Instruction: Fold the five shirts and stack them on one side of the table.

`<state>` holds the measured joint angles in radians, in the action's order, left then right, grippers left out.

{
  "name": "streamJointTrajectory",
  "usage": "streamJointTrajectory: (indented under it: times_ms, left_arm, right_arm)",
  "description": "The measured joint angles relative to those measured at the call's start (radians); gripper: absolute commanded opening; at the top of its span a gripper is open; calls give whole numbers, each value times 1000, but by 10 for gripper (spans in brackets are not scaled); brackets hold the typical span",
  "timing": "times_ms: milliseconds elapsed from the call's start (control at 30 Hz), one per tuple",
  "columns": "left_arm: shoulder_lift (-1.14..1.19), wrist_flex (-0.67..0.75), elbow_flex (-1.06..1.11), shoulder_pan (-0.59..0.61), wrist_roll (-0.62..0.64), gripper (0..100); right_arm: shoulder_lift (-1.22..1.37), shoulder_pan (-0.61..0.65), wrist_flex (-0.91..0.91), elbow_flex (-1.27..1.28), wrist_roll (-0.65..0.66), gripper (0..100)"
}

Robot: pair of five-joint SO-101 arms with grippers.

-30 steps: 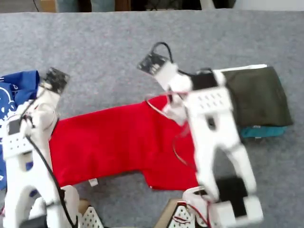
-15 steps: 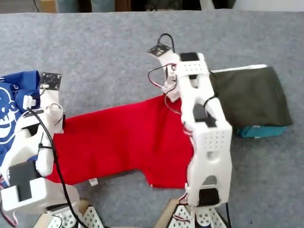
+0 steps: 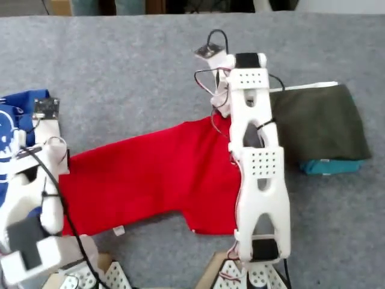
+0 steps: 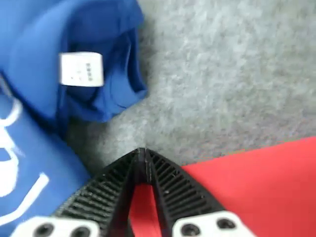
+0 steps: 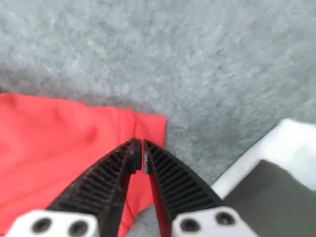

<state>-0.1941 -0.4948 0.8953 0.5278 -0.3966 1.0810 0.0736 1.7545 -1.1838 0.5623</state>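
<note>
From up high I see the red shirt [image 3: 150, 177] lying flat in the middle of the grey table [image 3: 120, 66]. My left arm [image 3: 36, 198] is at one end of it, next to the blue shirt [image 3: 15, 114] at the table's edge. My right arm [image 3: 255, 168] lies over the other end. Just past that arm is a pile: a dark green shirt [image 3: 322, 120] folded on top, a teal shirt [image 3: 331, 165] peeking out from under it, and a thin white edge [image 3: 307, 88] along the far side.

From the left wrist, the left gripper [image 4: 141, 154] is pinched tight, with a bit of the red shirt squeezed between its fingers [image 4: 177, 192]. The blue shirt lies close by, with a small white tag [image 4: 81, 69] on it.

From the right wrist, the right gripper [image 5: 138, 146] is pinched tight too, on a corner of the red shirt. The dark green shirt and the white edge sit near that corner, with a strip of grey table in between.
</note>
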Motion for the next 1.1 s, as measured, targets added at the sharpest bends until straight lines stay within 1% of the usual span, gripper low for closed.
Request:
streamJointTrajectory:
  times_ms: [100, 200, 267, 333, 400, 467, 500, 700, 833, 900, 1000, 1033, 1100]
  left_arm:
    - [-130, -29, 0, -6, 0, 32]
    - [-265, -150, -5, -6, 0, 33]
    - [-310, -230, -14, -6, 0, 37]
    - [-316, -275, -17, -6, 0, 84]
    - [-302, -290, -17, 0, 0, 159]
    - [-261, -296, -23, 6, 0, 209]
    - [-230, -299, -32, 6, 0, 212]
    - [25, -304, -161, 60, 0, 213]
    - [216, -307, -278, 83, 0, 203]
    - [272, -315, -311, 83, 0, 150]
    - [301, -344, -339, 58, 0, 42]
    - [307, -361, -347, 48, 0, 23]
    - [313, -387, -358, 20, 0, 34]
  right_arm:
    - [-35, 2, 3, 21, -21, 18]
    - [-144, 3, 3, 101, -35, 28]
    - [-216, 3, 3, 167, -35, 78]
    - [-275, 3, 3, 218, -35, 150]
    - [-305, 3, 3, 249, -35, 209]
    - [-307, 3, 2, 262, -15, 248]
    - [-305, 3, 0, 265, -3, 257]
    - [-176, 3, -41, 265, 15, 247]
    - [-52, 3, -61, 206, 15, 217]
    - [2, 3, -60, 147, 18, 186]
    - [69, 0, -54, 54, 18, 111]
    - [87, -2, -44, 23, 18, 77]
    - [121, -3, -26, -35, 18, 18]
